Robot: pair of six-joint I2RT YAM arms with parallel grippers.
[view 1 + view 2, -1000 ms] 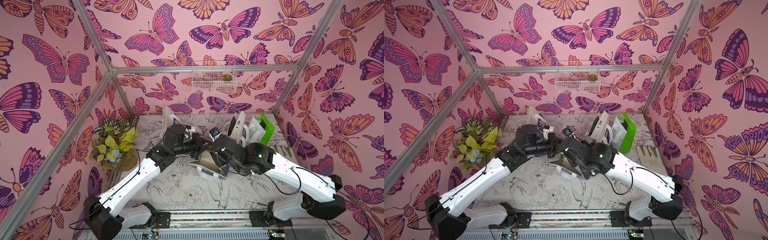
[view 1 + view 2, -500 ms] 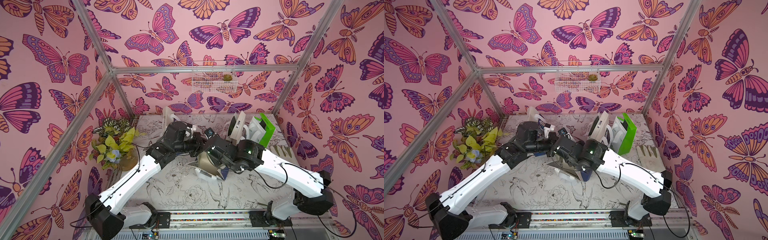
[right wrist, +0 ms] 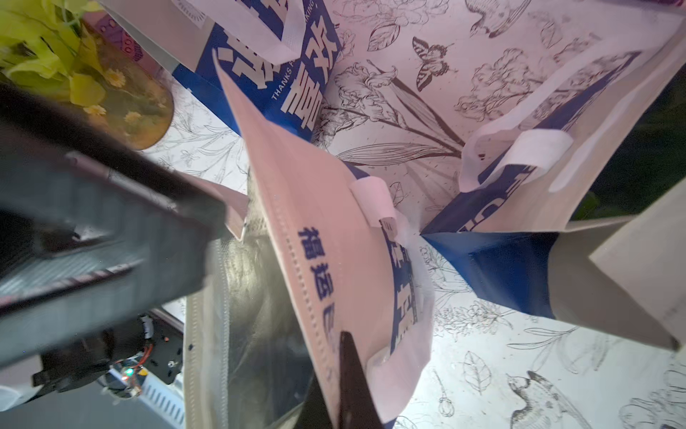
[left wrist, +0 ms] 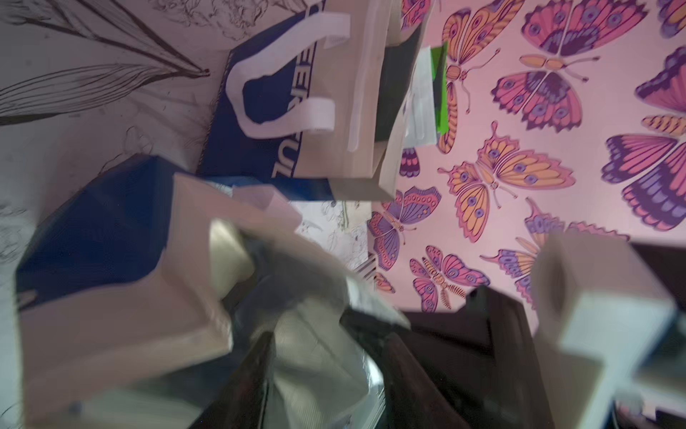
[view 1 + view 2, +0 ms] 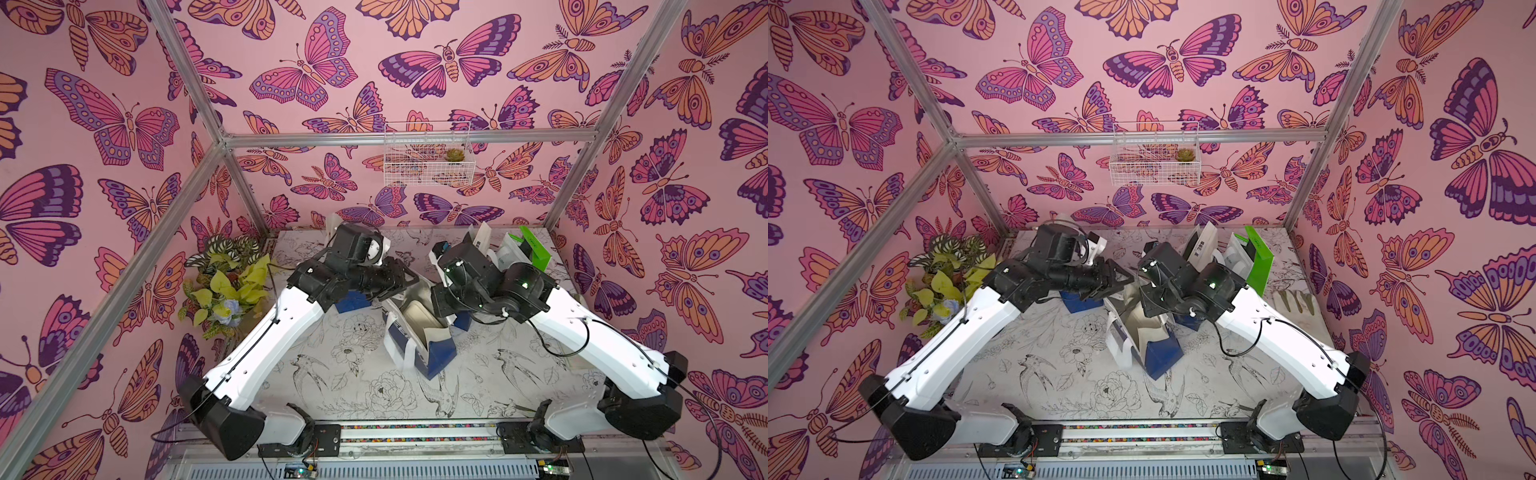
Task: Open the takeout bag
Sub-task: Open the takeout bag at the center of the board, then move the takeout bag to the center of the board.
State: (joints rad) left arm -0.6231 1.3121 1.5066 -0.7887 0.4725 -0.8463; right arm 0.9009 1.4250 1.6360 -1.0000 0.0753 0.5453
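Note:
The takeout bag (image 5: pixel 419 336) (image 5: pixel 1142 340), blue and white with a silver lining, stands mid-table with its mouth gaping upward. My left gripper (image 5: pixel 409 280) (image 5: pixel 1121 278) hovers at the bag's far-left rim. In the left wrist view the left gripper (image 4: pixel 326 345) is open, its jaws apart with pale bag fabric lying loose between them. My right gripper (image 3: pixel 336 349) is shut on the bag's wall (image 3: pixel 326 241), one dark finger (image 3: pixel 350 371) outside and the other hidden inside. In both top views the right wrist covers that grip.
Two more blue bags stand upright beside it, one under the left arm (image 5: pixel 353 301) (image 5: pixel 1079 302) and one under the right (image 5: pixel 462 322). White and green bags (image 5: pixel 536 249) (image 5: pixel 1258 262) stand back right. A plant (image 5: pixel 224 286) fills the left corner. A wire basket (image 5: pixel 428 160) hangs on the back wall.
The right gripper has closed on the bag's wall. The left gripper has opened and released the fabric. The bag's mouth now gapes wider.

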